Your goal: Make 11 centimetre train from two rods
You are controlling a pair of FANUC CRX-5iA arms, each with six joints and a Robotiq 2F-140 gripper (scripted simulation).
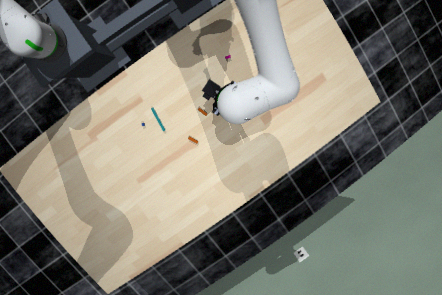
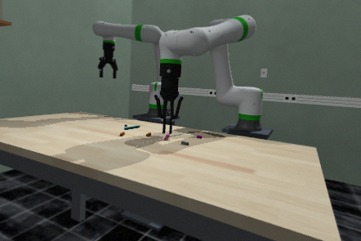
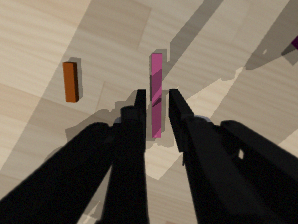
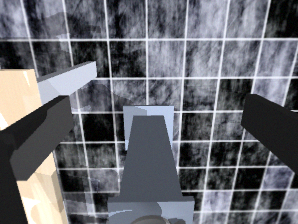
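A pink rod (image 2: 167,137) (image 3: 156,65) lies flat on the table. My left gripper (image 2: 167,131) (image 3: 157,102) is above it, pointing down, its fingers a narrow gap apart on either side of the rod's line, with nothing gripped. Its fingers are mostly hidden by the arm in the top view. A turquoise rod (image 1: 158,119) (image 2: 131,127) lies beside a small blue rod (image 1: 143,124) (image 2: 126,125). A magenta rod (image 1: 228,57) (image 2: 199,136) (image 3: 295,43) lies apart. My right gripper (image 2: 108,77) (image 4: 157,110) is wide open and empty, high up.
One orange rod (image 1: 202,111) (image 2: 149,134) (image 3: 70,82) lies near the pink rod; another orange rod (image 1: 193,140) (image 2: 122,134) lies farther off. A grey rod (image 2: 184,143) lies on the other side of the pink rod. The right wrist view shows floor and the table's edge.
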